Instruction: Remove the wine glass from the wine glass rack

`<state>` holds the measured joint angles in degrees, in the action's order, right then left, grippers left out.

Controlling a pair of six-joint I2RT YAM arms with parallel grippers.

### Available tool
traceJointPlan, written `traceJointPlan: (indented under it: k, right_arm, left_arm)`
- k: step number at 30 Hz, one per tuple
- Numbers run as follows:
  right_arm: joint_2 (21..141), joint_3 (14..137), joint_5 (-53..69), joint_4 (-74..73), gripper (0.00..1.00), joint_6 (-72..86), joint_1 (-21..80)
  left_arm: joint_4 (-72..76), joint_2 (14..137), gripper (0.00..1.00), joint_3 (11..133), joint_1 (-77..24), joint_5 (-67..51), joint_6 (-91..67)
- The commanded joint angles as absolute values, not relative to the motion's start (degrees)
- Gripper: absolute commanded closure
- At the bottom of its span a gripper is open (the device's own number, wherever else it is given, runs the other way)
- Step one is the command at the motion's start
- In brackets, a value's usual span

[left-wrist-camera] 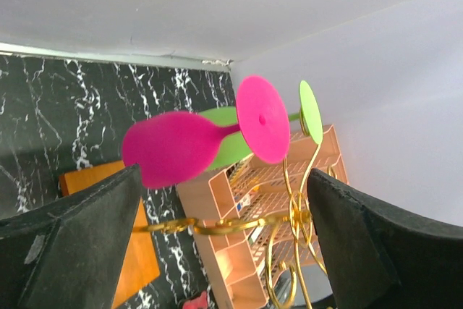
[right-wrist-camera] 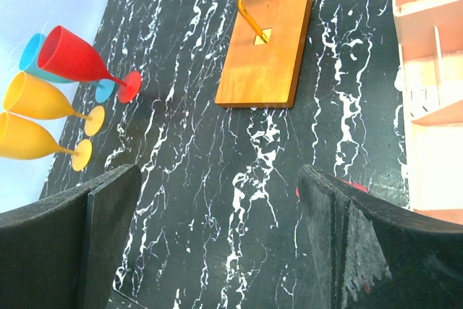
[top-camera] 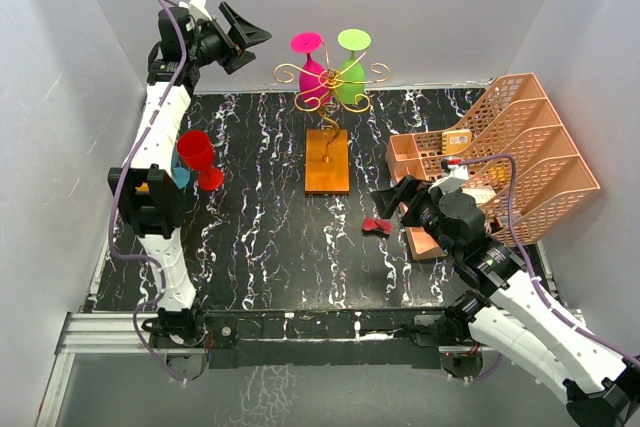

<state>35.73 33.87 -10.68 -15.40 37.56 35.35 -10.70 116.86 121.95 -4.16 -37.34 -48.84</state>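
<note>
The wine glass rack (top-camera: 327,87) is a gold wire stand on an orange-brown wooden base (top-camera: 327,162) at the back middle of the table. A pink wine glass (top-camera: 312,75) and a green wine glass (top-camera: 350,77) hang from its scroll arms, feet up. My left gripper (top-camera: 245,35) is open and empty, raised to the left of the rack. In the left wrist view the pink glass (left-wrist-camera: 173,148) and the green glass (left-wrist-camera: 231,151) lie ahead of the open gripper (left-wrist-camera: 224,244), with the gold wire (left-wrist-camera: 289,215) between the fingers. My right gripper (top-camera: 395,197) is open and empty, well above the table.
A peach lattice organiser (top-camera: 500,157) stands at the right. A small red object (top-camera: 377,226) lies by the right gripper. A red glass (top-camera: 195,155) and a blue glass (top-camera: 180,175) stand at the left; the right wrist view also shows two yellow glasses (right-wrist-camera: 43,99).
</note>
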Motion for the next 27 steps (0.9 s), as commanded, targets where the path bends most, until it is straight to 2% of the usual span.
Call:
traceJointPlan:
  k: [1,7,13,24,27]
  right_arm:
    - [35.99,35.98,-12.4,-10.02,0.01,36.39,35.34]
    - [36.92,36.67,-12.91,-10.02,0.01,34.59,35.41]
    - [35.17,36.08,-13.19,-10.11,0.01,34.19,35.37]
    - [33.08,35.84,-14.14,-10.93,0.01,33.55,35.35]
    - [32.71,35.99,-14.56,-11.47,0.01,33.38,35.32]
  left_arm:
    - [-5.59,120.08,0.1,127.36,-5.9,-38.58,-53.87]
    - [-4.38,125.73,0.17,133.48,-8.93,-36.19,-55.3]
    - [-2.47,129.66,0.3,136.92,-11.32,-34.95,-58.07]
    - [-4.99,131.13,0.48,138.6,-13.18,-31.47,-57.63]
    - [-7.82,130.72,0.49,139.62,-13.1,-29.75,-55.64]
